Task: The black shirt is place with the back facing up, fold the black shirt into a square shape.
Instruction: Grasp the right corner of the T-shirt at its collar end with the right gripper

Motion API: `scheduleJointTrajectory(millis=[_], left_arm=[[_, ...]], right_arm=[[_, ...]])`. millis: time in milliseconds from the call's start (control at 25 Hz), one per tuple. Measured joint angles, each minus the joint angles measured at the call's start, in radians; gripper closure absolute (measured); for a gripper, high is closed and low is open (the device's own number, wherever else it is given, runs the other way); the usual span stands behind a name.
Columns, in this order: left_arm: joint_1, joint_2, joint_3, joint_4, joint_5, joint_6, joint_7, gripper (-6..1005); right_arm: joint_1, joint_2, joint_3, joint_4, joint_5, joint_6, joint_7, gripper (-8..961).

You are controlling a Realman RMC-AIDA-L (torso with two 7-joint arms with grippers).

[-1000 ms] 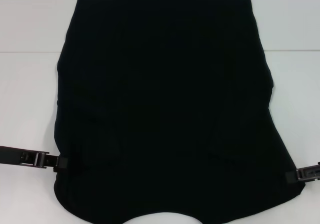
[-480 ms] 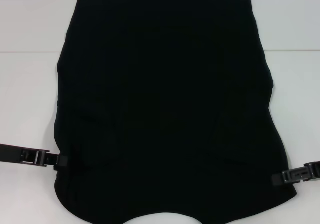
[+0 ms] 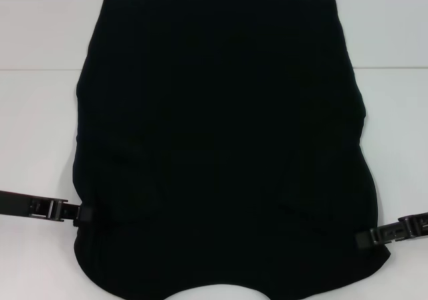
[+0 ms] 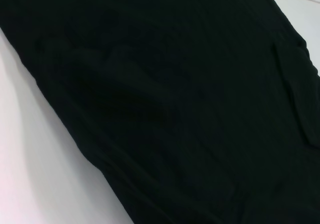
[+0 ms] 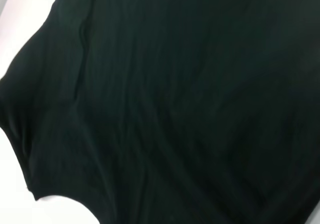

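The black shirt [image 3: 221, 133] lies flat on the white table, sleeves tucked in, its curved neckline at the near edge. My left gripper [image 3: 81, 214] comes in from the left and touches the shirt's near left edge. From the right, my right gripper [image 3: 363, 238] reaches over the near right edge, its tip on the fabric. The left wrist view is filled with the shirt's black fabric [image 4: 190, 109] and so is the right wrist view [image 5: 190, 109]; neither shows fingers.
The white table [image 3: 40, 133] shows bare on both sides of the shirt. A pale seam line [image 3: 33, 69] crosses the tabletop toward the far end, behind the shirt.
My right gripper has slid leftward onto the shirt's near right edge, and that edge has drawn in a little. The left gripper has hardly moved.
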State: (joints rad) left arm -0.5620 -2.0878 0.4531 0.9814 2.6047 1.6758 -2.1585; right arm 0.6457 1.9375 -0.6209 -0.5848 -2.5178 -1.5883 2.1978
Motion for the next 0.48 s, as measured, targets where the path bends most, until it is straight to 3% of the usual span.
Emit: scheduleJointTrajectory(millis=[480], left_arm=[[-0.004,0.001,0.003,0.000,0.000,-0.004,0.000,945]], right_arm=[[0.001,0.003,-0.036,-0.001,-0.005,0.031,0.013,338]])
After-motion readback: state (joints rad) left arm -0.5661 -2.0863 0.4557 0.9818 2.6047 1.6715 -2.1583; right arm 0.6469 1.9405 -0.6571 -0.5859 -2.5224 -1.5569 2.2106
